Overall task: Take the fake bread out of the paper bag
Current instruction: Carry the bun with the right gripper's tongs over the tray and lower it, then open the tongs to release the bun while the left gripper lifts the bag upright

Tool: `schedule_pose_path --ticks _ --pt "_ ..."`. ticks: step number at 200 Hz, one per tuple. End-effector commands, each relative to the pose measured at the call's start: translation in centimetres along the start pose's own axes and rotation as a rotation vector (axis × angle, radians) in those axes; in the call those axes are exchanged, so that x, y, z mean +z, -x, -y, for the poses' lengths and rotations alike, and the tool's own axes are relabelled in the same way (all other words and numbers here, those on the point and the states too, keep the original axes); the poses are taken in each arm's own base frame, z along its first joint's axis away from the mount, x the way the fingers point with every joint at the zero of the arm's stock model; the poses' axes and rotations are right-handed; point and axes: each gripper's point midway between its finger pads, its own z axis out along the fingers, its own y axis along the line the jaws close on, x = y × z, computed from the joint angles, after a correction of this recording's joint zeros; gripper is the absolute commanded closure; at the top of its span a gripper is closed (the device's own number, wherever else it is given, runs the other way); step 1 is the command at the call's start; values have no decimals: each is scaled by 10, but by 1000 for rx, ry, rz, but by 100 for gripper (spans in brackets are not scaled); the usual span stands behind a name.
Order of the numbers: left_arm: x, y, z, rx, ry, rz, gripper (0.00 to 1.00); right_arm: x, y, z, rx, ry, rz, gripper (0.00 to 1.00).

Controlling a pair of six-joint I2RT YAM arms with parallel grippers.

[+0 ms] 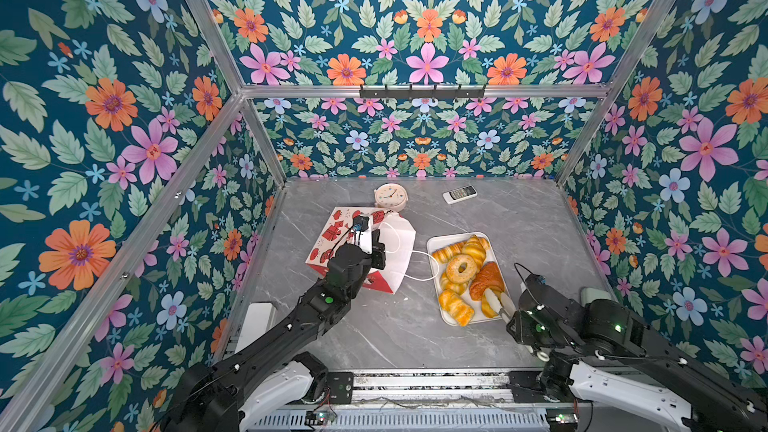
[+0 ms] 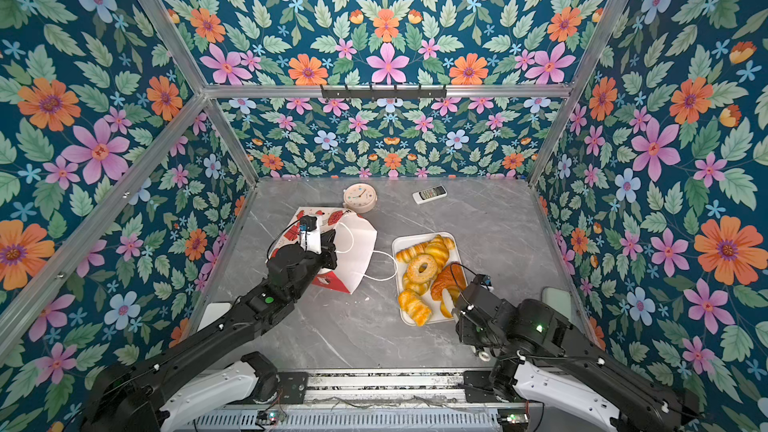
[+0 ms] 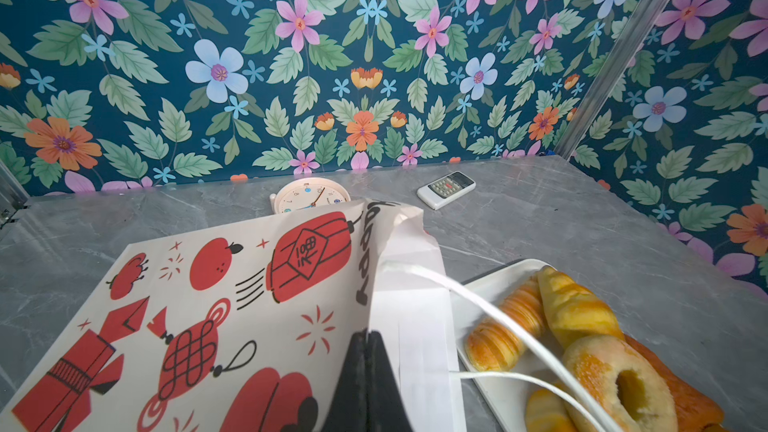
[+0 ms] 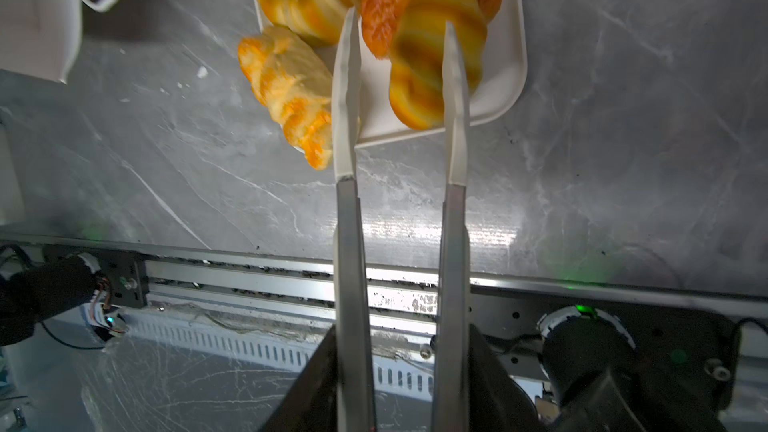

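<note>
The paper bag, white with red prints, lies slumped on the table left of centre. My left gripper is shut on the bag's folded top edge. The bag's inside is hidden. The fake bread lies on a white tray: a ring doughnut, a brown croissant, a yellow croissant and a striped roll. My right gripper hangs open over the tray's near end. One long finger is over the striped roll, the other off to its left.
A round pink clock and a white remote lie at the back of the grey table. The bag's cord handles trail toward the tray. White blocks sit at the table's left and right edges. A metal rail runs along the front.
</note>
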Motion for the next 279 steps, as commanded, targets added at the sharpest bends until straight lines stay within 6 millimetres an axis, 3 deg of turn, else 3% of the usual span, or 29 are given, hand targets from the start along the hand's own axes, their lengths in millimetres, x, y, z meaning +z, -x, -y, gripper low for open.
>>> schedule_pose_path --ticks 1,30,70,115,152,173,202,247,279 --pt "-4 6 13 46 -75 4 100 -13 18 9 20 -6 125 56" --pt "-17 8 31 124 -195 18 100 -19 31 13 21 -1 213 56" --pt "-50 3 59 255 -411 1 100 -13 49 -8 -29 25 274 57" --pt "-82 -16 70 283 -538 -87 100 -8 71 -26 -94 14 342 56" --pt "-95 -24 71 315 -577 -140 100 1 79 -32 -120 -5 354 55" --pt "-98 -8 75 299 -589 -104 100 5 83 -27 -128 -53 358 55" --pt "-86 22 71 234 -516 -46 100 9 95 -13 -132 -147 386 55" --pt "-68 59 74 117 -474 29 100 21 134 17 -134 -295 414 58" --pt "-47 86 56 -38 -327 65 100 47 166 40 -71 -299 379 59"
